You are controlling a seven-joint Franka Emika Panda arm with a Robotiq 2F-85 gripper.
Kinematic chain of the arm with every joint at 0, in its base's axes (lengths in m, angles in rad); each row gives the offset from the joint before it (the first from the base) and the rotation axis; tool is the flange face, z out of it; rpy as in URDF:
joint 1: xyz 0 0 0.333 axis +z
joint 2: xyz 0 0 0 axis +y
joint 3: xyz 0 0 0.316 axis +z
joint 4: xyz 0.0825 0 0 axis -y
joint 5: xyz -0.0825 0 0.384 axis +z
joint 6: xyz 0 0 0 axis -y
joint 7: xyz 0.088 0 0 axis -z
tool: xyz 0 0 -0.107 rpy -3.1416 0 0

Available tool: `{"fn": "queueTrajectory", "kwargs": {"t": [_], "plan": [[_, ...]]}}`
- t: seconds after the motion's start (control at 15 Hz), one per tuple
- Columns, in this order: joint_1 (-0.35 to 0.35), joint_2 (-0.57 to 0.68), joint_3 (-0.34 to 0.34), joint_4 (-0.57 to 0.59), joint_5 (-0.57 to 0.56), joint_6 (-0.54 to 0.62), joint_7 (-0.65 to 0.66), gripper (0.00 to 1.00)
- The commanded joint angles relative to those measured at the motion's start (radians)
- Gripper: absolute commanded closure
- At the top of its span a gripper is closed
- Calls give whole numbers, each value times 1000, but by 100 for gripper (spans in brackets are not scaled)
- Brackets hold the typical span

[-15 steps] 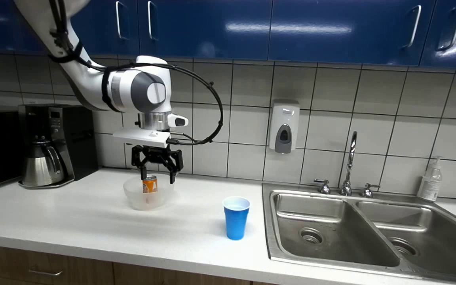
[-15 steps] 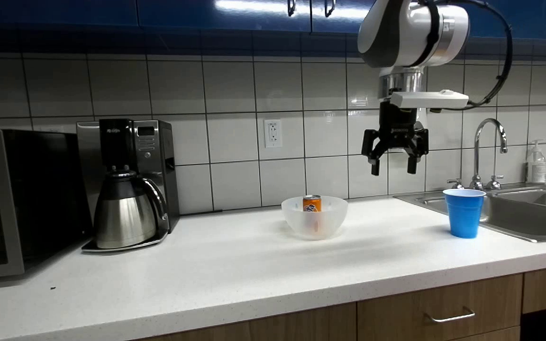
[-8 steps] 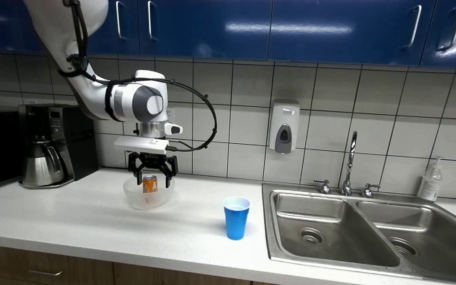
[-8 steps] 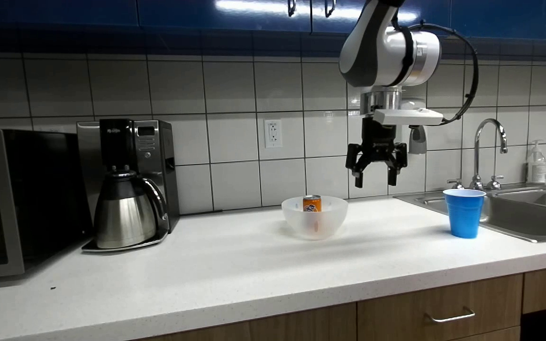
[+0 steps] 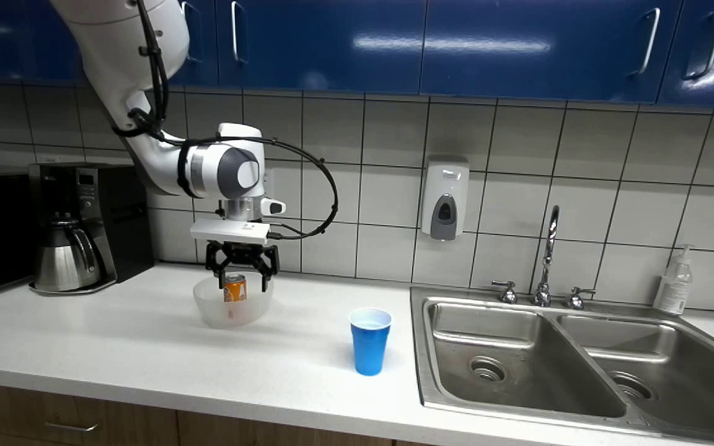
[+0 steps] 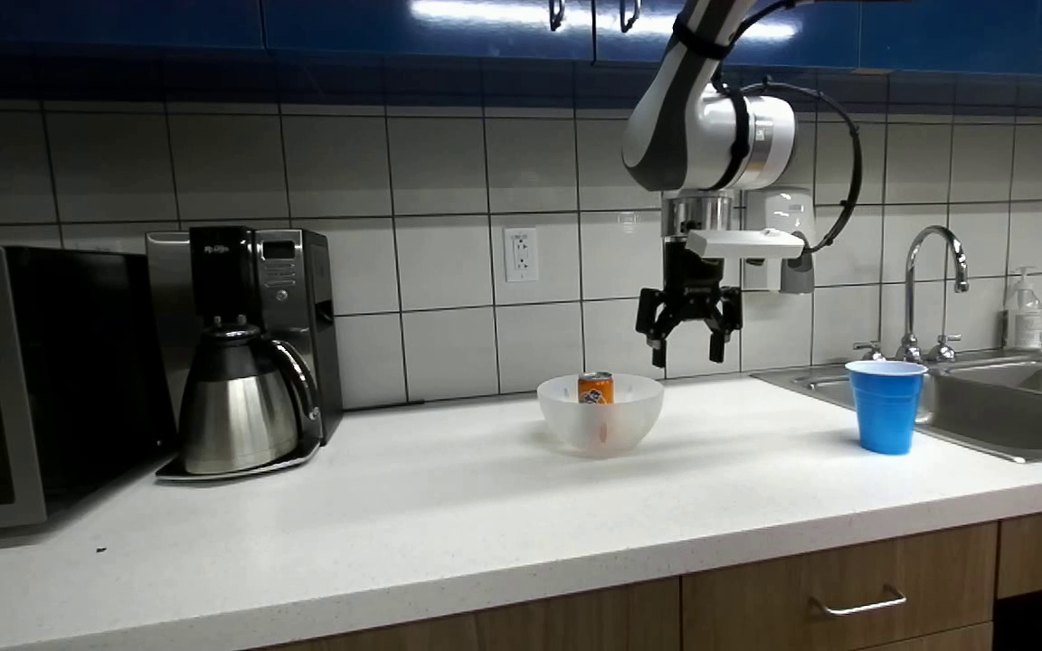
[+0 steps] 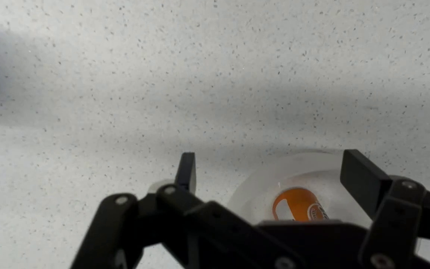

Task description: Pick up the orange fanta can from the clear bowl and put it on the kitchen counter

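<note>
The orange fanta can (image 5: 235, 289) stands in the clear bowl (image 5: 214, 313); in an exterior view its silvery top and upper side show above the bowl's rim, and the can (image 6: 595, 388) and bowl (image 6: 566, 427) show there too. The bowl rests on the white kitchen counter (image 6: 449, 515). My gripper (image 6: 687, 353) is open and empty, pointing down, above the counter and to the sink side of the bowl in that view. In the wrist view the can (image 7: 298, 205) lies between the spread fingers (image 7: 269, 164), lower down, its near part hidden by the gripper body.
A blue cup (image 5: 369, 342) stands on the counter between the bowl and the steel double sink (image 5: 518, 365). A coffee maker (image 6: 250, 362) and a microwave (image 6: 51, 380) stand at the other end. A tiled wall with a soap dispenser (image 5: 445, 197) is behind, blue cabinets (image 5: 332, 43) above.
My gripper has come down and moved sideways toward the bowl, away from the sink, staying open. The can, bowl and blue cup have not moved.
</note>
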Motion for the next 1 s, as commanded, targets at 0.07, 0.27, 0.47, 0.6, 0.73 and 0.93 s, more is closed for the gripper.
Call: {"fn": "queueTrajectory", "kwargs": {"t": [0.07,0.27,0.47,0.6,0.73,0.93], "plan": [[-17,95,35,121,12,-19,-54,0],[-22,138,51,172,17,-26,-69,0],[-23,172,63,214,14,-29,-79,0],[-22,192,67,240,10,-33,-82,0],[-22,210,73,262,10,-35,-88,0],[-21,234,82,285,9,-35,-96,0]]}}
